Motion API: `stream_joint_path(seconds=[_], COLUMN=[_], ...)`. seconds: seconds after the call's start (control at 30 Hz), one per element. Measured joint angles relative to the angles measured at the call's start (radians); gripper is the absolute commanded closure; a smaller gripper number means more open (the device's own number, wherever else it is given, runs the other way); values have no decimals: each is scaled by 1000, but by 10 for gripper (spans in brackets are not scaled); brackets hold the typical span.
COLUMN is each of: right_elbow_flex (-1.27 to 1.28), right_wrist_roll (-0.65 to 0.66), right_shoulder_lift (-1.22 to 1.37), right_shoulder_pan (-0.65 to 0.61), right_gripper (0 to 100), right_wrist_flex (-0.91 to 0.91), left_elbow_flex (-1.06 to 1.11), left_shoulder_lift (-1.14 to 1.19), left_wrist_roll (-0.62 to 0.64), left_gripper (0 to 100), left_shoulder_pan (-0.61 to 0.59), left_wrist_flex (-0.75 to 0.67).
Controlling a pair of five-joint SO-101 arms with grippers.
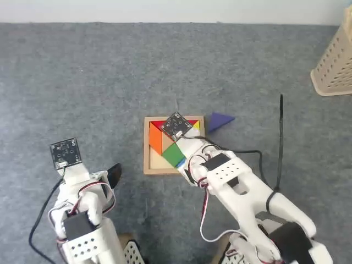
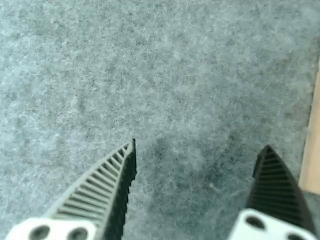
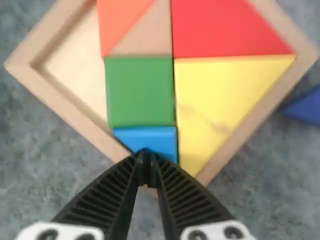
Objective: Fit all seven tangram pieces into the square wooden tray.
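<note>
The square wooden tray (image 3: 50, 92) holds an orange piece (image 3: 120, 20), a red triangle (image 3: 220, 25), a yellow triangle (image 3: 220, 100), a green square (image 3: 140, 90) and a tan triangle (image 3: 150, 37). A small blue piece (image 3: 150, 140) sits at the tray's near rim beside the green square. My right gripper (image 3: 146, 162) is shut, its tips touching the blue piece's edge. A dark blue triangle (image 1: 220, 121) lies on the carpet just right of the tray (image 1: 147, 159). My left gripper (image 2: 200, 150) hangs open over bare carpet left of the tray, holding nothing.
Grey carpet covers the table. A beige perforated container (image 1: 335, 60) stands at the back right. A black cable (image 1: 280, 137) runs along the right arm's side. The tray's wooden edge (image 2: 312, 150) shows beside the left gripper.
</note>
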Motion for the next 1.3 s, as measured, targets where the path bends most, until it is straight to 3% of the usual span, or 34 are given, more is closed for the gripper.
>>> stream_joint_path(seconds=[0.33,0.5,0.6,0.7,0.83,0.97,1.13,1.3], right_elbow_flex=[0,0,-18,-71,-170,-307,-534,-792], right_wrist_roll=[0,2,2,2,2,-11,-212,-505], right_shoulder_lift=[-14,-210,-353,-431,-402,-238,69,385], right_shoulder_pan=[-17,-12,52,160,245,253,261,259], right_gripper=[989,988,980,907,819,816,816,815], right_wrist_flex=[-12,137,253,336,399,419,419,419], left_elbow_flex=[0,0,0,0,0,0,0,0], left_shoulder_lift=[0,0,0,0,0,0,0,0], left_wrist_roll=[0,0,0,0,0,0,0,0], left_gripper=[646,646,646,646,646,646,646,646], left_shoulder_pan=[0,0,0,0,0,0,0,0], left_wrist_flex=[0,0,0,0,0,0,0,0])
